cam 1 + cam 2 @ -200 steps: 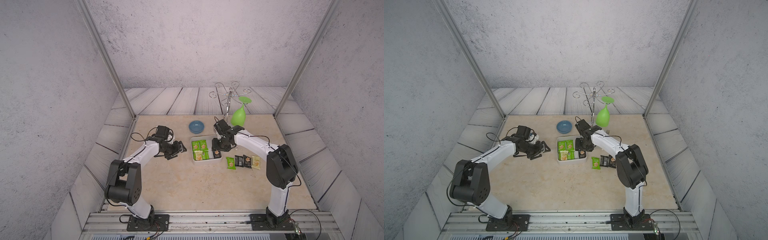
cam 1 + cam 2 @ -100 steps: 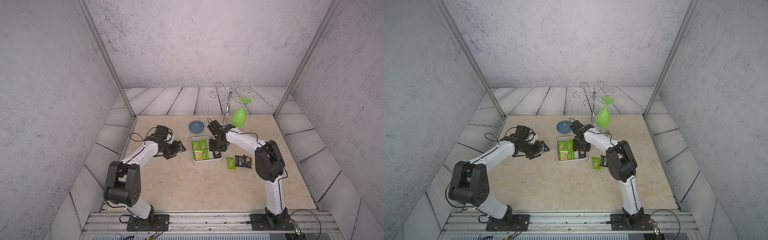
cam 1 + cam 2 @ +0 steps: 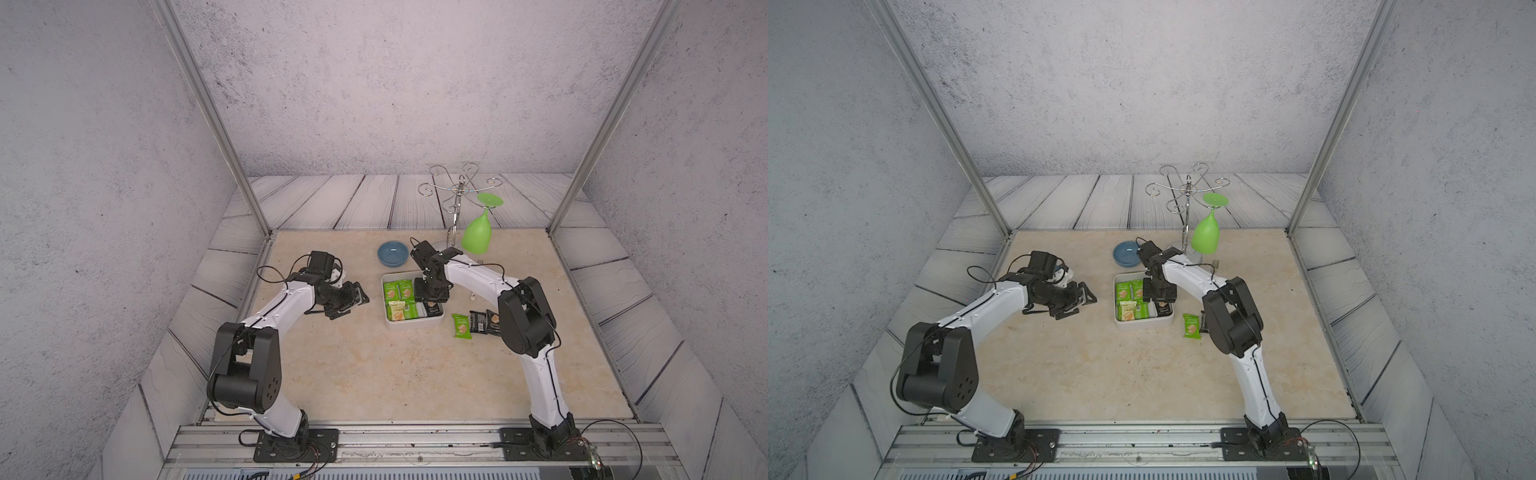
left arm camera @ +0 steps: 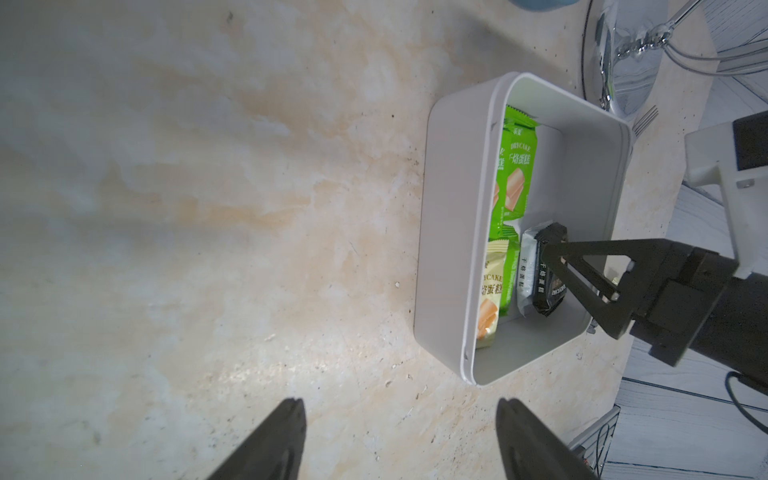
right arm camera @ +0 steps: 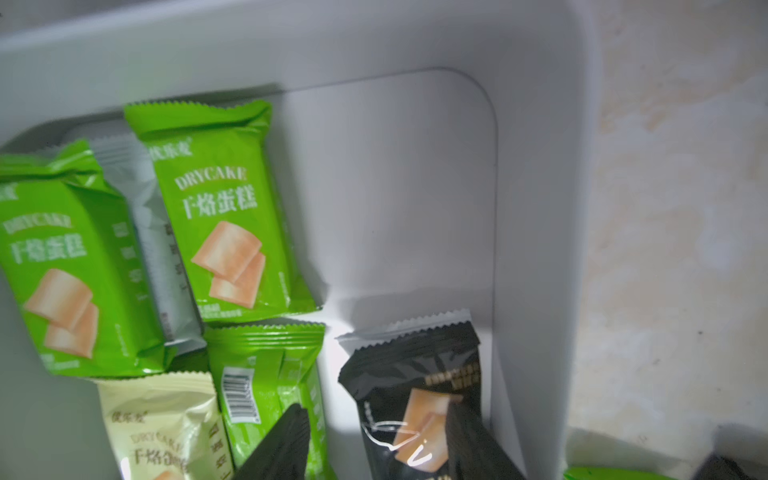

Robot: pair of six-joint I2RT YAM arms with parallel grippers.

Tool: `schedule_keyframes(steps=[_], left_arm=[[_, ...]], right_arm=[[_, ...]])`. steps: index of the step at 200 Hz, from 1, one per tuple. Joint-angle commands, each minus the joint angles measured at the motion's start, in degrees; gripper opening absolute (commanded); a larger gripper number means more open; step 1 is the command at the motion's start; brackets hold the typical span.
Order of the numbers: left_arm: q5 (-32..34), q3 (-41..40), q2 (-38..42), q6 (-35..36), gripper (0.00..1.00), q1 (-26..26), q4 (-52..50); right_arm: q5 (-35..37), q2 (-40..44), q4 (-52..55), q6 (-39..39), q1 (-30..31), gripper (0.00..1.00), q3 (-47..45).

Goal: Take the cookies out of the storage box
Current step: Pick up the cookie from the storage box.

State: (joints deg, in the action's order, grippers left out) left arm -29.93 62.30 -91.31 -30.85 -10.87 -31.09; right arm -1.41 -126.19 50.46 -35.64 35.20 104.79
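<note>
The white storage box (image 3: 412, 326) (image 3: 1142, 325) sits mid-table with several cookies in it: green packets (image 5: 224, 216) (image 3: 398, 290), a cream one (image 5: 162, 424) and a black one (image 5: 399, 374) (image 4: 550, 286). My right gripper (image 5: 376, 411) (image 3: 432, 300) (image 3: 1160, 297) reaches down into the box, open, its fingers astride the black packet. A gap shows beside one finger (image 5: 286, 440). Four more packets lie on the table right of the box: one green (image 3: 461, 325), two black and a cream one, now hidden behind the right arm. My left gripper (image 4: 401, 405) (image 3: 349, 301) (image 3: 1077, 301) hovers open and empty left of the box.
A blue bowl (image 3: 392, 253) stands just behind the box. A chrome wire rack (image 3: 457, 195) with a green glass (image 3: 478, 235) hanging upside down stands behind the right arm. Frame posts and grey walls close in the table at the back and sides.
The right arm's elbow has swung inward toward the box while its gripper stayed over the same spot in the box. The left arm has not visibly moved.
</note>
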Motion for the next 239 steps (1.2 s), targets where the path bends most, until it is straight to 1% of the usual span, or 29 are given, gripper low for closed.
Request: schedule_keyframes(steps=[1, 21, 38, 74, 121, 170, 207, 239], left_arm=[[0.43, 0.44, 0.35, 1.10, 0.78, 0.68, -1.20], [0.48, 0.43, 0.36, 1.15, 0.78, 0.77, -1.21], [0.44, 0.32, 0.31, 1.07, 0.78, 0.85, -1.08], [0.26, 0.24, 0.18, 0.97, 0.78, 0.94, -0.86], [-0.21, 0.14, 0.09, 0.87, 0.78, 0.97, -0.65], [-0.30, 0.00, 0.31, 0.62, 0.78, 1.02, -0.66], [-0.39, -0.04, 0.34, 0.48, 0.78, 1.03, -0.62], [-0.73, 0.10, 0.04, 0.36, 0.78, 1.03, -0.56]], right_arm=[[-1.86, -1.75, 0.02, -0.52, 0.31, 0.58, 2.34], [-2.96, -2.93, 0.25, -0.46, 0.31, 0.58, 4.76], [-2.53, -3.12, 1.51, 0.09, 0.31, 0.58, 6.54], [0.84, -0.87, 3.20, 3.36, 0.31, 0.58, 5.62], [3.68, -1.05, 5.98, 8.98, 0.31, 0.62, 5.19], [3.01, -3.15, 7.64, 11.85, 0.22, 0.64, 6.36], [0.85, -3.44, 6.95, 12.43, 0.23, 0.65, 5.42], [0.88, -3.96, 6.94, 12.58, 0.24, 0.64, 5.25]])
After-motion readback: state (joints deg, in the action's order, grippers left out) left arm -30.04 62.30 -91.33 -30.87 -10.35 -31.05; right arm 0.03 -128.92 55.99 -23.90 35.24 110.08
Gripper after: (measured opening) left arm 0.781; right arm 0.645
